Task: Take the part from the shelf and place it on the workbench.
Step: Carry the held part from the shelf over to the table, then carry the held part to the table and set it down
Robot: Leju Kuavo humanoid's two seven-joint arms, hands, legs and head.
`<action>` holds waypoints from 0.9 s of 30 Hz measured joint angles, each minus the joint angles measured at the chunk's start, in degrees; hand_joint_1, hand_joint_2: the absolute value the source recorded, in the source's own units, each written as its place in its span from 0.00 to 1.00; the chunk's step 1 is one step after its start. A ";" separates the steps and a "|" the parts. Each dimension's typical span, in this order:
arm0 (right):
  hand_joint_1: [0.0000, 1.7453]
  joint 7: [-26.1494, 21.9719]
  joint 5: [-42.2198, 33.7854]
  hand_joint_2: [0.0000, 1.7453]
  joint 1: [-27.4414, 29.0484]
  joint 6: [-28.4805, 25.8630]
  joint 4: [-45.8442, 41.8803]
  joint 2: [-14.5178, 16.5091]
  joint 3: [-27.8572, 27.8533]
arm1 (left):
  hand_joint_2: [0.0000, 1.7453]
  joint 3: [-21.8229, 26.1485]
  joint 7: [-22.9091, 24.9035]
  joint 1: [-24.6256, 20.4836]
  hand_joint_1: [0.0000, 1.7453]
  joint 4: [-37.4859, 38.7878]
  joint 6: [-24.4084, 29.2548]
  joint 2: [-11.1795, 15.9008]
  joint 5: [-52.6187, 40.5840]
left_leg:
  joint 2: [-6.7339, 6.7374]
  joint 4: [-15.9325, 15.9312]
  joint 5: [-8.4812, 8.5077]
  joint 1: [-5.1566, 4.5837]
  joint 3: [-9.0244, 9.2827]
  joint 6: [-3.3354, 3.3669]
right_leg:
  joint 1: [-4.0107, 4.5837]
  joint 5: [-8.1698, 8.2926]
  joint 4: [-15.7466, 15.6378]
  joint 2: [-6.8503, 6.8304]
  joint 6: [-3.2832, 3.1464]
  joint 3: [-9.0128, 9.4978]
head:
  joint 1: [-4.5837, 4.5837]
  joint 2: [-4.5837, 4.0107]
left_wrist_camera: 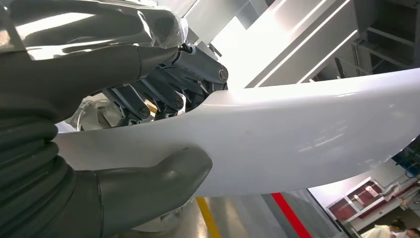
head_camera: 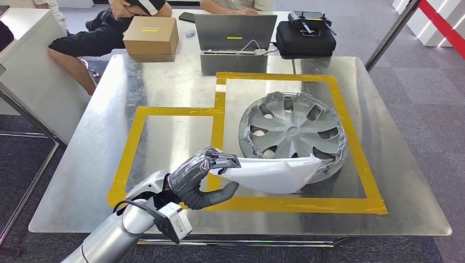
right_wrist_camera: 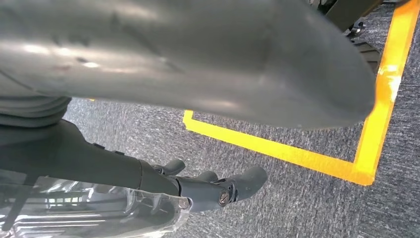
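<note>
The white part [head_camera: 274, 172], a long curved panel with a glossy skin, is held by the left robot hand [head_camera: 200, 178] above the near side of the bench [head_camera: 164, 87]. One end is pinched between the thick thumb beneath and the dark fingers [left_wrist_camera: 163, 91] on top, as is seen plainly in the left wrist view. The far end of the part reaches over the near edge of a silver wheel cover [head_camera: 290, 129] that lies inside the right-hand box of yellow tape [head_camera: 219, 112]. Whether that far end touches the wheel cover or hangs just above it cannot be told.

The part is judged to be light, since it is carried by one end alone without visible sag. It is taken to be a stiff, thin shell of moulded plastic, and its shiny surface is likely to be slippery under the thumb. Because it is gripped at one tip, the free length may swing or twist in the grasp; a hold nearer the middle would be steadier. The painted face could be scratched if it is dragged across the wheel cover or the metal bench top.

The right robot hand [right_wrist_camera: 213, 186] hangs above grey carpet, its fingers spread open with nothing in them.
</note>
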 joint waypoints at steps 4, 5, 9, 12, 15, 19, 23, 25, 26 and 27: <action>0.00 -0.09 0.10 0.00 -0.05 0.01 0.00 0.05 0.09 | 1.00 0.34 0.41 -0.13 1.00 0.07 1.18 0.40 -1.63 | 0.00 0.01 -0.02 -0.01 0.03 0.03 | 0.00 0.01 -0.03 0.00 0.30 0.00 | -0.01 0.00; 0.00 -0.21 0.16 0.00 -0.06 0.02 0.00 0.06 0.16 | 1.00 0.43 0.95 -0.20 1.00 0.26 2.47 0.45 -3.54 | 0.01 0.01 -0.03 0.00 0.06 0.03 | 0.01 0.01 -0.03 0.00 0.31 0.02 | -0.01 0.00; 0.00 -0.45 0.38 0.00 -0.08 0.05 0.00 0.13 0.86 | 1.00 2.07 2.99 -1.08 1.00 4.38 10.60 1.02 -13.77 | 0.02 -0.05 -0.02 0.06 0.26 0.03 | 0.14 0.01 -0.03 0.01 0.31 0.14 | -0.01 0.00; 0.00 -0.04 0.28 0.00 -0.07 0.04 0.00 0.19 0.99 | 1.00 4.08 2.84 -2.53 1.00 10.05 16.52 2.19 -18.72 | 0.04 -0.08 -0.02 0.18 0.42 0.02 | 0.22 0.00 -0.03 0.01 0.29 0.22 | -0.02 0.00; 0.00 0.46 -0.07 0.00 -0.06 -0.05 0.00 0.24 0.99 | 1.00 5.69 3.92 -4.27 1.00 16.41 22.19 3.28 -24.68 | 0.04 -0.10 -0.01 0.24 0.47 0.01 | 0.27 -0.01 -0.02 0.01 0.28 0.26 | -0.02 0.00; 0.00 0.74 -0.31 0.00 -0.05 -0.24 0.00 0.38 0.97 | 1.00 6.45 9.73 -7.05 1.00 25.87 28.14 3.82 -34.92 | 0.04 -0.11 -0.01 0.26 0.48 0.00 | 0.28 -0.01 -0.02 0.02 0.27 0.29 | -0.02 0.00; 0.00 0.74 -0.26 0.00 -0.01 -0.31 0.00 0.59 0.97 | 1.00 6.97 11.96 -8.78 1.00 33.01 30.11 3.88 -38.08 | 0.06 -0.11 -0.01 0.25 0.47 0.00 | 0.27 -0.01 -0.02 0.04 0.27 0.31 | -0.01 0.00; 0.00 0.68 -0.09 0.00 -0.06 -0.39 0.00 0.66 0.97 | 1.00 7.35 12.87 -9.45 1.00 36.30 30.88 3.77 -39.39 | 0.06 -0.11 -0.02 0.25 0.47 0.00 | 0.26 -0.01 -0.02 0.04 0.27 0.31 | -0.01 0.00; 0.00 0.64 0.02 0.00 -0.07 -0.43 0.00 0.68 0.97 | 1.00 7.64 13.28 -9.79 1.00 37.99 31.38 3.71 -39.87 | 0.06 -0.11 -0.02 0.24 0.47 0.00 | 0.26 -0.01 -0.02 0.04 0.27 0.31 | -0.01 0.00; 0.00 0.61 0.10 0.00 -0.07 -0.46 0.00 0.70 0.97 | 1.00 7.98 13.59 -10.11 1.00 39.62 31.92 3.66 -40.23 | 0.06 -0.11 -0.02 0.24 0.47 0.00 | 0.26 -0.01 -0.02 0.04 0.27 0.31 | -0.02 0.00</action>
